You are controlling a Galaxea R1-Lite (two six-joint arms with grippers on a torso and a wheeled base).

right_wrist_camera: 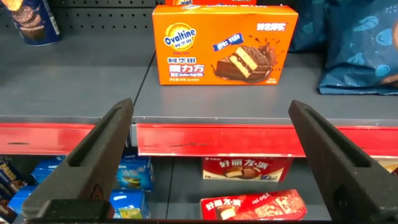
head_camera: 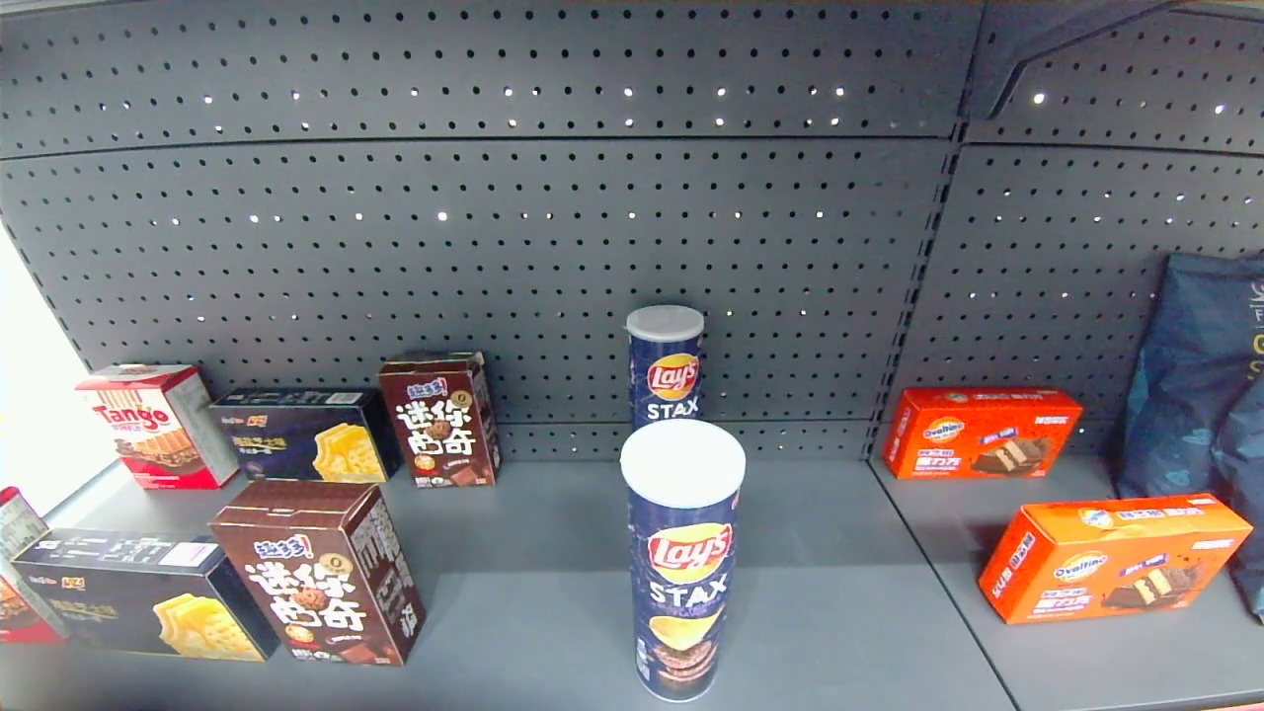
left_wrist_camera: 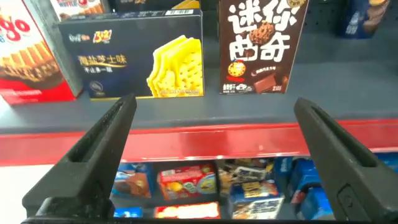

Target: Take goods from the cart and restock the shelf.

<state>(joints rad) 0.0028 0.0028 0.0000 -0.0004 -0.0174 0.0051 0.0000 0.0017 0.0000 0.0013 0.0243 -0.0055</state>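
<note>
A grey shelf (head_camera: 553,553) holds two dark blue chip cans, one in front (head_camera: 682,558) and one behind (head_camera: 666,363). On its left stand brown cookie boxes (head_camera: 321,570), black cracker boxes (head_camera: 148,595) and a red wafer box (head_camera: 156,425). Orange cake boxes (head_camera: 1111,556) lie on the right. My left gripper (left_wrist_camera: 214,162) is open in front of the shelf's red edge strip (left_wrist_camera: 211,140), facing a black cracker box (left_wrist_camera: 140,56) and a brown cookie box (left_wrist_camera: 264,45). My right gripper (right_wrist_camera: 211,162) is open, with nothing between its fingers, before an orange cake box (right_wrist_camera: 224,43).
A dark blue bag (head_camera: 1200,385) leans at the far right of the shelf. A perforated grey back panel (head_camera: 494,247) rises behind the goods. A lower shelf holds more boxes (right_wrist_camera: 245,169) and blue packs (left_wrist_camera: 134,183). Open shelf floor lies around the front can.
</note>
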